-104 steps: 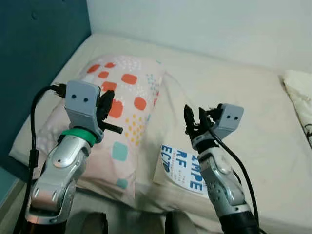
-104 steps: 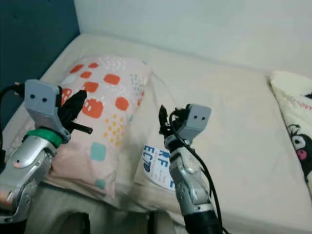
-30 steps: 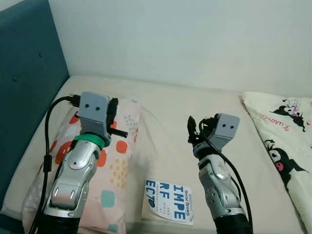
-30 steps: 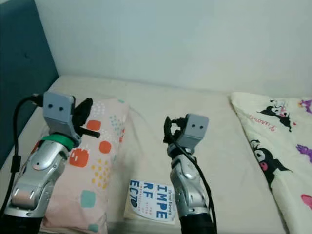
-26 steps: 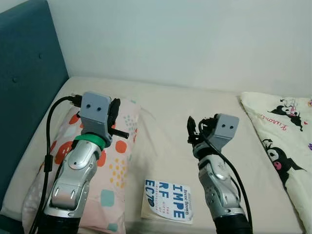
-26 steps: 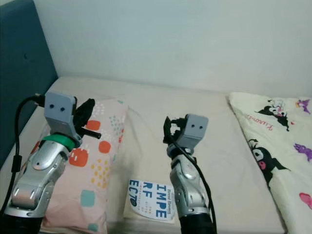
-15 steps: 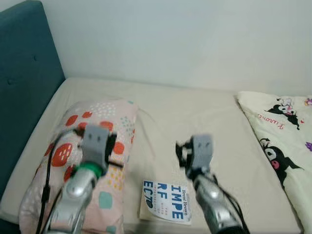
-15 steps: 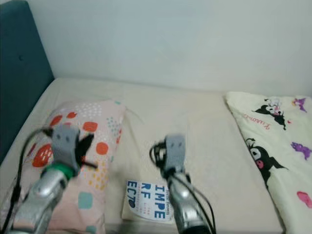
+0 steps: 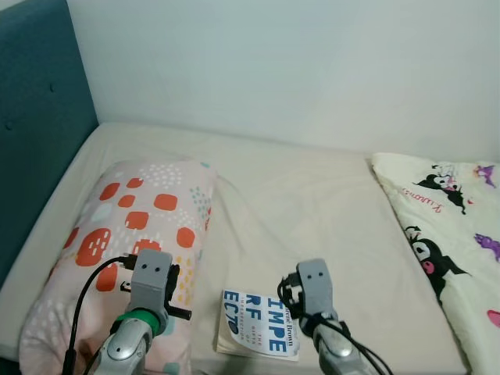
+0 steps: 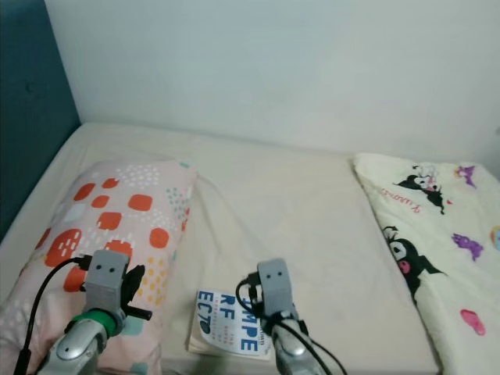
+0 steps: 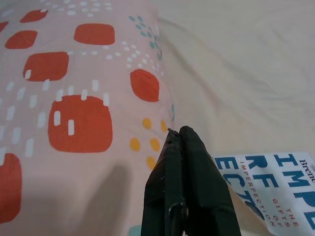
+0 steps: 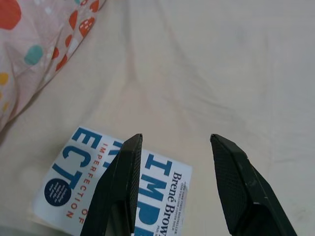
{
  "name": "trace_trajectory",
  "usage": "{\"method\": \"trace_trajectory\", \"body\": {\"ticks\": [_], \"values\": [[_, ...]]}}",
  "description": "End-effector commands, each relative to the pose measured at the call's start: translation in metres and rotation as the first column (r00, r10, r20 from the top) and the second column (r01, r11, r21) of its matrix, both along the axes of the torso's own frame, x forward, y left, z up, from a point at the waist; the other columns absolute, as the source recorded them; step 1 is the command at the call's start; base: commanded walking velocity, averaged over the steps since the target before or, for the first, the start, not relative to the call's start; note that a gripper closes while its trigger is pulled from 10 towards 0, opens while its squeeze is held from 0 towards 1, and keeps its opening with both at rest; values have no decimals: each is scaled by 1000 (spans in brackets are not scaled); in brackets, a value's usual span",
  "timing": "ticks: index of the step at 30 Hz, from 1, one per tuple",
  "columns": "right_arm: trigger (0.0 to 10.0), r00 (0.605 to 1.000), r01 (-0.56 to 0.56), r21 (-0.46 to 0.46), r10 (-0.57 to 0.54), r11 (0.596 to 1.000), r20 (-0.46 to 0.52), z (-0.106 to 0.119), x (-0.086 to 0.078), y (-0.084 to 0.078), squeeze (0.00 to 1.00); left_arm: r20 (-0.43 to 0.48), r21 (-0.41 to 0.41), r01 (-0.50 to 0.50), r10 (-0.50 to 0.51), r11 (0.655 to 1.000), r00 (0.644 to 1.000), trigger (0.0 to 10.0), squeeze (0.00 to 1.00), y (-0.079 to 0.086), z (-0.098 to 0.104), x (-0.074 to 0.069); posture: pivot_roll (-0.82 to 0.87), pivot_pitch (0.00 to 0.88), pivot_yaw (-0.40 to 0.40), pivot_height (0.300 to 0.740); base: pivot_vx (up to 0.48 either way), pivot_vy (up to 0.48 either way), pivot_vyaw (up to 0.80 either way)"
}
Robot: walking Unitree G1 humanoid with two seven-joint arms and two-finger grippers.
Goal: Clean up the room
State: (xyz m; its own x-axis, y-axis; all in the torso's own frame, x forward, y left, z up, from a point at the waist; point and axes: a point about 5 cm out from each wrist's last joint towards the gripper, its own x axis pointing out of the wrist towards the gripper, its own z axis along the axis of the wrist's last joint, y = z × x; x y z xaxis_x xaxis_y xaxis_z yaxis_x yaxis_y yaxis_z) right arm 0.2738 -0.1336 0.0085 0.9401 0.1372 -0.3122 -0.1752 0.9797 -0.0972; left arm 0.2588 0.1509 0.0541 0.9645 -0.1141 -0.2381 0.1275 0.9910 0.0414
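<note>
Since the book (image 9: 258, 333) lies flat on the bed (image 9: 312, 203) at its near edge, just beside the patterned pillow (image 9: 133, 226), you should take it with the right gripper (image 12: 177, 162), which hangs above and to the right of it with its fingers spread wide. From the right wrist view the cover sits at the lower left, partly behind the left black finger, title up, so the likely step is a pickup to tidy it away. Because a thin book on a soft mattress gives little edge to catch, bring one finger down past the free side of the cover and let the other press onto the top face, then close slowly so the mattress yields instead of the book sliding. Aim for the short edge away from the pillow; the pillow's side looks crowded. Watch that the book does not get nudged off the front of the bed.

Your right arm is low in the head view, wrist bent forward, its grey camera block beside the book's right edge. Your left gripper (image 11: 179, 187) is pressed shut with nothing in it, pointing over the pillow's lower corner near the book's left edge; keep it clear. The cartoon-print blanket (image 9: 445, 226) lies well apart on the right.
</note>
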Motion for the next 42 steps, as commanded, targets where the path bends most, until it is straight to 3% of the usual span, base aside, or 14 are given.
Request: {"method": "trace_trajectory", "body": {"ticks": [1, 11, 27, 42], "values": [[10000, 1000, -14, -10, 14, 1000, -2, -3, -2, 0, 0, 7, -2, 3, -3, 1000, 1000, 10000, 0, -5, -2, 1, 70, 20, -101, 740, 0, 0, 0], [10000, 997, 49, 12, -49, 999, 51, 8, 13, -13, 0, 73, -37, 31, -28, 999, 997, 10000, 0, -17, 9, 11, 48, 22, -89, 740, 0, 0, 0], [10000, 997, 29, 27, -31, 999, 74, 8, 12, -6, 0, 76, -33, -6, 8, 999, 997, 10000, 0, -13, 4, 11, 47, 28, -86, 740, 0, 0, 0], [10000, 996, 31, 33, -33, 999, 82, 9, 13, -5, 0, 79, -30, -11, 13, 999, 997, 10000, 0, -10, 4, 11, 49, 29, -71, 740, -353, 0, 0]]}}
